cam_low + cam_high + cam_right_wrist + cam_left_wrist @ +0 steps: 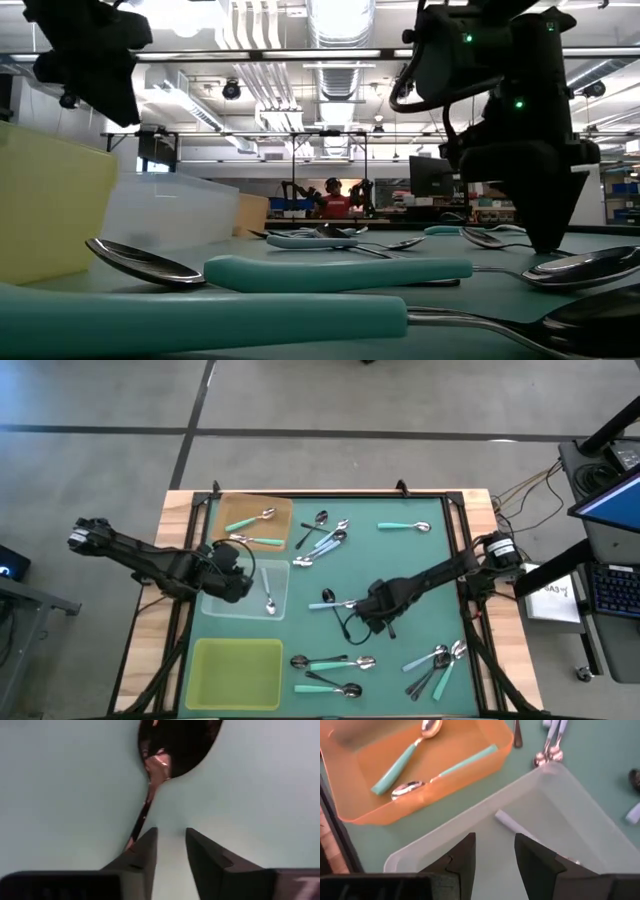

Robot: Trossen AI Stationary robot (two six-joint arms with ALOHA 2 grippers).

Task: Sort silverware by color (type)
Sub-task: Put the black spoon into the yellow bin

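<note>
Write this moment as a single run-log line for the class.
left pincer: open over clear tray | right pincer: open, down at spoon on mat | orange tray: two teal spoons

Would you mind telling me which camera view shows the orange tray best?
The left wrist view: the orange tray is large at the upper left and clearly holds two teal-handled spoons. The high view shows the tray whole but small at the table's far left. The low and right wrist views do not clearly show it.
</note>
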